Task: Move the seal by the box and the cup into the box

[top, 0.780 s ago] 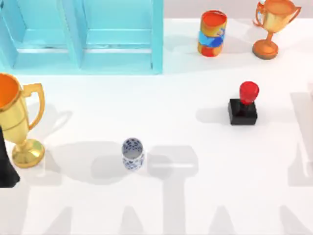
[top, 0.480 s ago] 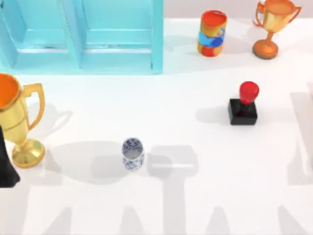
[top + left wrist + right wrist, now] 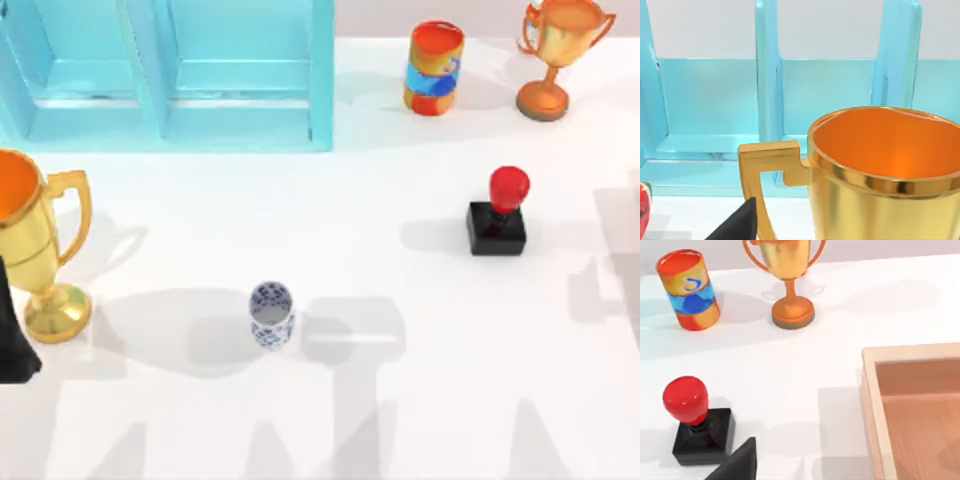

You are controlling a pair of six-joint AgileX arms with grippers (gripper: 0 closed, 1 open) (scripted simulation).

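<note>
White tabletop holds glossy-knobbed square seal; both arms' fingers' state unclear.

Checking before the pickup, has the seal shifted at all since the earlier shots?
No. The seal sits in the same spot below the orange cylinder in the top view.

Glossy red knob over a black square base on the seal. White with dark blue floral print on the cup. Orange with a blue band on the cylinder. Gold outside, orange inside on the near-left trophy. Coppery gold on the far-right trophy. Turquoise on the shelf unit. Pale wood on the box. White on the surface.
</note>
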